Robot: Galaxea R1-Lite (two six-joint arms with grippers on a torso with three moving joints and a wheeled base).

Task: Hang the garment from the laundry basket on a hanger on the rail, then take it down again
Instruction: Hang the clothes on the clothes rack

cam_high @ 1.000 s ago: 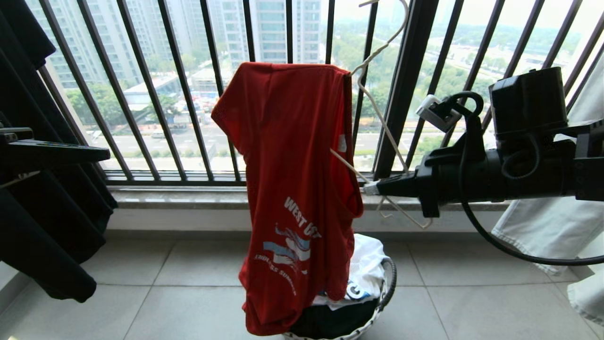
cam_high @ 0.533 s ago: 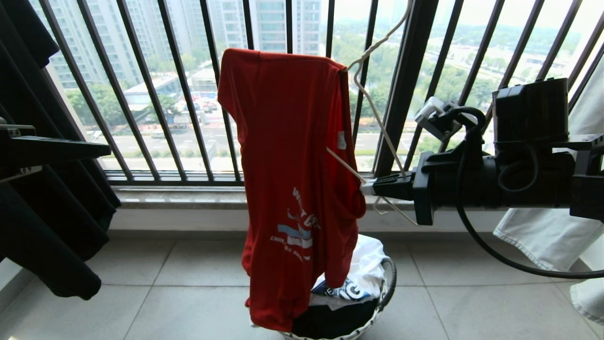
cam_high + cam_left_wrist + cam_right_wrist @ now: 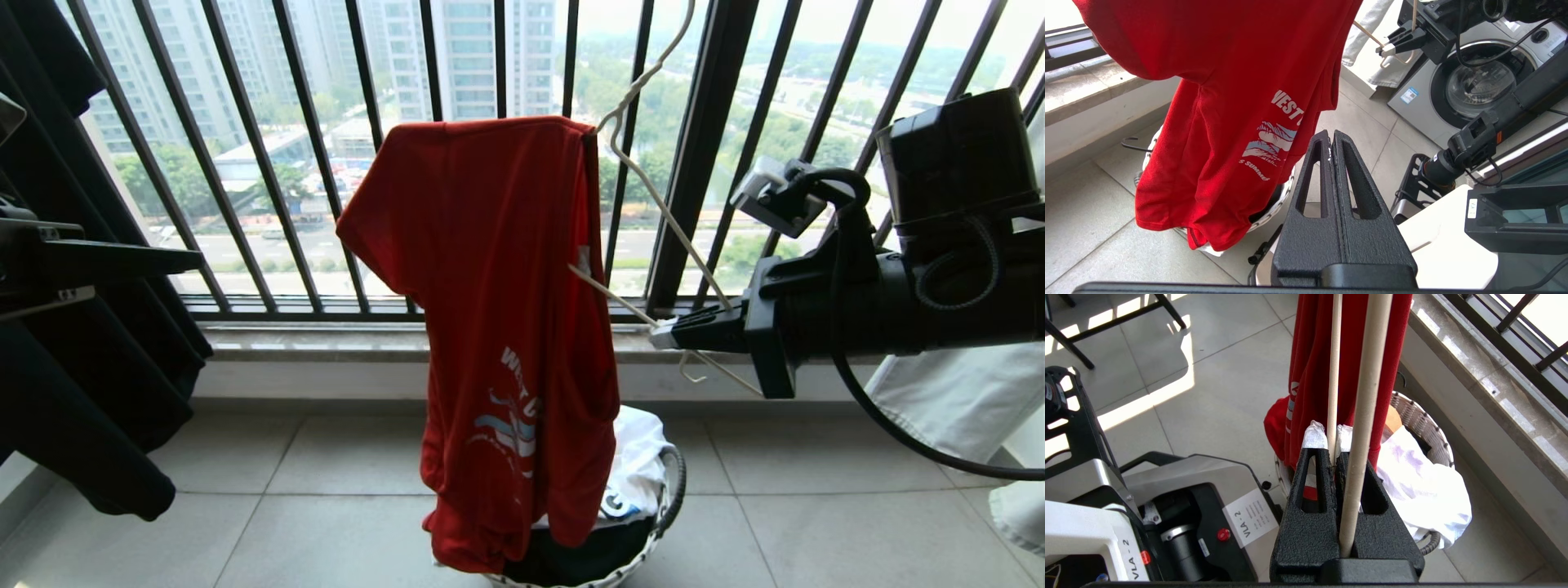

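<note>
Right gripper [image 3: 663,335] clamped on a rod of the hanger [image 3: 653,200], just right of the garment [image 3: 498,327]. Garment draped over the hanger's far arm, hem hanging into the laundry basket [image 3: 669,498] directly below. Left gripper [image 3: 1331,141] closed on nothing, near the garment, apart.

"west" on the red garment [image 3: 498,327]; "vla - 2" on a white label [image 3: 1251,517].

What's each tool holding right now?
Left tool: shut, empty.
Right tool: shut on the hanger, red T-shirt draped on it.
</note>
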